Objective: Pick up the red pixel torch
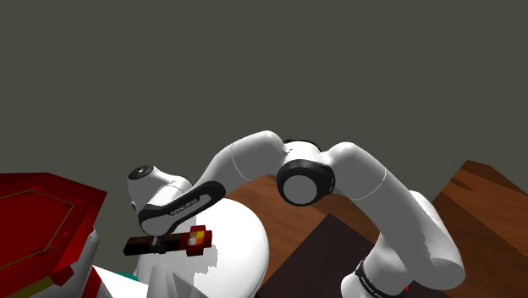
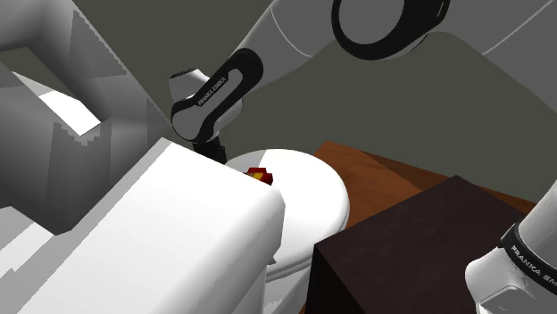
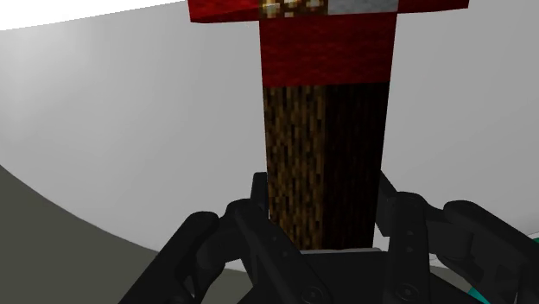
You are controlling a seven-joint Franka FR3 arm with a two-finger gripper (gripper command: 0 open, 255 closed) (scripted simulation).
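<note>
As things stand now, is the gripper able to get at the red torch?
Probably yes: the brown shaft of the red torch sits between the fingers of the gripper, which seem to clasp it; nothing intervenes.

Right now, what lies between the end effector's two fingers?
The torch: its brown shaft fills the gap in the end effector, with both fingers pressed against it and nothing else between. The wrist view shows this.

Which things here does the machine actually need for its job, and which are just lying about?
Part of the job: blocky torch with red head and brown shaft; black fingers clasping that shaft.

Just lying about: white rounded fixture; dark brown box; red angular object.
</note>
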